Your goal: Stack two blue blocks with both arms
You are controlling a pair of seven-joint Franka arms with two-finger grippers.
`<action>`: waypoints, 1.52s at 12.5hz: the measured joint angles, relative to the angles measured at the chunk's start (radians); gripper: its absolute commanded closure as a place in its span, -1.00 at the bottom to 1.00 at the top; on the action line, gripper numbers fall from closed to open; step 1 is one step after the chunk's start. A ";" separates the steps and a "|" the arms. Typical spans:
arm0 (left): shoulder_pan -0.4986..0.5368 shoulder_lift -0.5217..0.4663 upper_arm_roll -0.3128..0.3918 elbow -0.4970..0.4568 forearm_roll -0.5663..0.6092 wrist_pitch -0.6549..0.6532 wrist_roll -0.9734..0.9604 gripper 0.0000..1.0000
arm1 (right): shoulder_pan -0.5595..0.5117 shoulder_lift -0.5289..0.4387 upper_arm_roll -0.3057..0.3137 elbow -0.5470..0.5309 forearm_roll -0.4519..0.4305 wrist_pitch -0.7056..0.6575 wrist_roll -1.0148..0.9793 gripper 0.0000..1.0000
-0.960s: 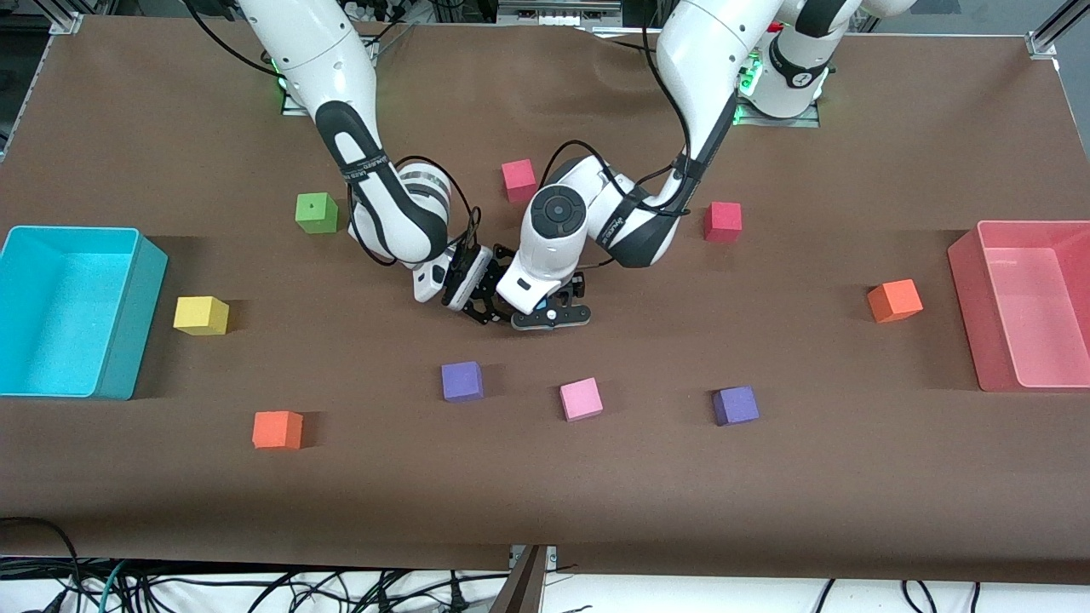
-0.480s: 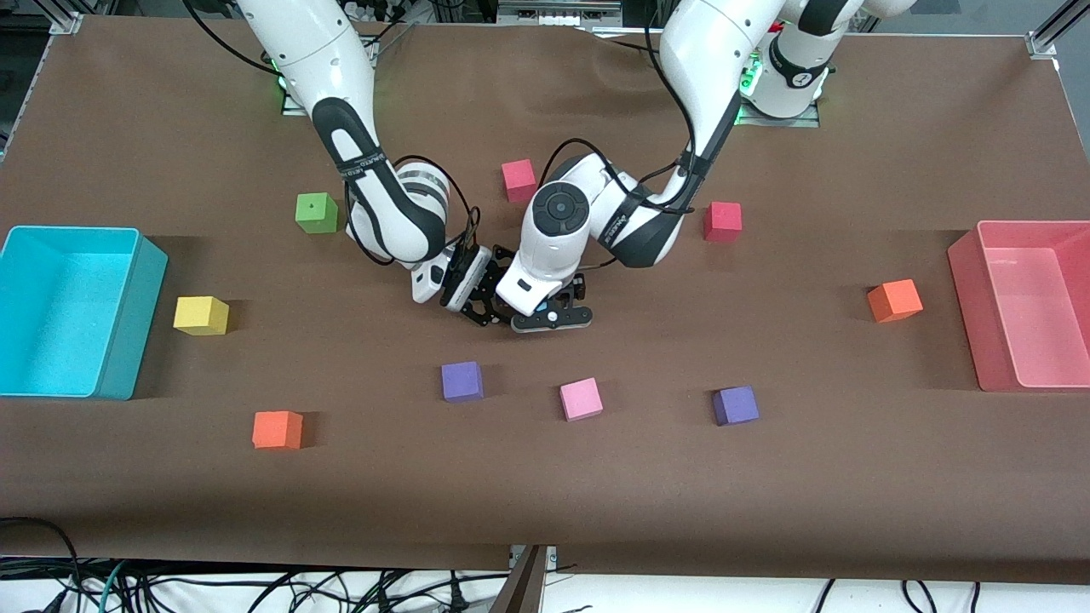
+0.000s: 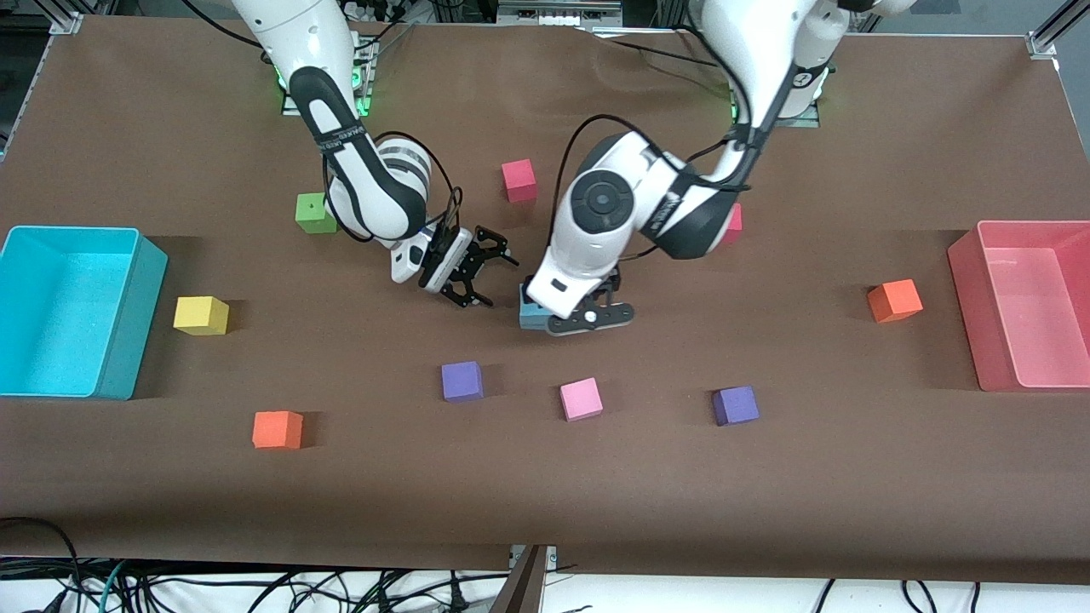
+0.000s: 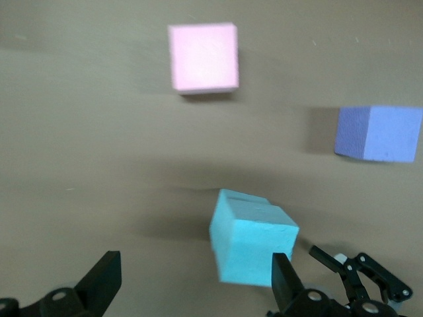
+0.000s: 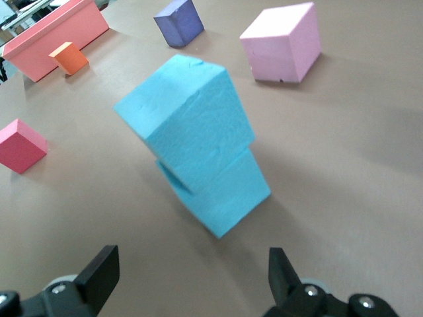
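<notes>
right wrist view: blue blocks (image 5: 198, 165) stacked, skewed; front view half hides them. left hand (image 3: 589, 319), right hand (image 3: 473, 277) released.

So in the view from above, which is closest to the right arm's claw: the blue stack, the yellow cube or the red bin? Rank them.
From the right gripper:
1. Blue stack, beside it at mid-table.
2. Yellow cube, by the turquoise bin.
3. Red bin, at the left arm's end.

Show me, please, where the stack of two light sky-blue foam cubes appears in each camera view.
Front view: the stack of two light sky-blue foam cubes stands mid-table, partly hidden under the left gripper.
Left wrist view: seen from above, low in the picture, between the open fingers.
Right wrist view: at the picture's middle, top cube turned askew.
Shared landmark: the light pink foam cube.
</notes>
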 measured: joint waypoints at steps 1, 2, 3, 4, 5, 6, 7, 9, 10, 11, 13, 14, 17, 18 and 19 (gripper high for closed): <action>0.053 -0.044 -0.027 -0.022 0.000 -0.023 0.001 -1.00 | 0.000 -0.020 0.000 -0.026 -0.003 0.000 0.042 -0.99; 0.110 -0.095 -0.053 -0.057 0.000 -0.042 0.008 -1.00 | 0.000 -0.039 0.000 -0.050 -0.018 -0.001 0.095 -0.98; 0.167 -0.147 -0.075 -0.097 0.000 -0.066 0.028 -1.00 | -0.001 -0.060 0.000 -0.072 -0.050 -0.002 0.161 -0.98; 0.220 -0.199 -0.087 -0.133 0.000 -0.100 0.066 -1.00 | -0.004 -0.080 -0.001 -0.090 -0.088 -0.016 0.240 -0.98; 0.268 -0.252 -0.091 -0.165 0.000 -0.141 0.114 -1.00 | -0.014 -0.099 -0.002 -0.105 -0.122 -0.050 0.316 -0.98; 0.309 -0.301 -0.092 -0.188 0.000 -0.192 0.168 -1.00 | -0.027 -0.113 -0.003 -0.115 -0.155 -0.083 0.385 -0.98; 0.344 -0.351 -0.091 -0.204 0.000 -0.257 0.228 -1.00 | -0.044 -0.122 -0.008 -0.121 -0.194 -0.122 0.457 -0.98; 0.396 -0.437 -0.086 -0.233 0.035 -0.341 0.353 -1.00 | -0.064 -0.131 -0.046 -0.122 -0.331 -0.222 0.621 -0.98; 0.414 -0.474 -0.080 -0.258 0.069 -0.352 0.432 -1.00 | -0.069 -0.137 -0.076 -0.120 -0.427 -0.275 0.715 -0.98; 0.432 -0.508 -0.067 -0.284 0.088 -0.354 0.511 -1.00 | -0.075 -0.146 -0.100 -0.114 -0.522 -0.314 0.802 -0.98; 0.477 -0.568 -0.042 -0.324 0.098 -0.368 0.643 -1.00 | -0.104 -0.176 -0.120 -0.105 -0.710 -0.341 0.948 -0.98; 0.493 -0.591 -0.022 -0.336 0.100 -0.380 0.688 -1.00 | -0.122 -0.191 -0.122 -0.099 -0.820 -0.356 1.026 -0.98; 0.509 -0.620 0.017 -0.355 0.143 -0.390 0.777 -1.00 | -0.157 -0.225 -0.124 -0.024 -1.207 -0.417 1.339 -0.98; 0.508 -0.620 0.016 -0.357 0.146 -0.390 0.778 -1.00 | -0.164 -0.233 -0.125 0.009 -1.318 -0.452 1.442 -0.98; 0.507 -0.620 0.013 -0.359 0.146 -0.390 0.779 -1.00 | -0.175 -0.240 -0.125 0.045 -1.427 -0.495 1.535 -0.99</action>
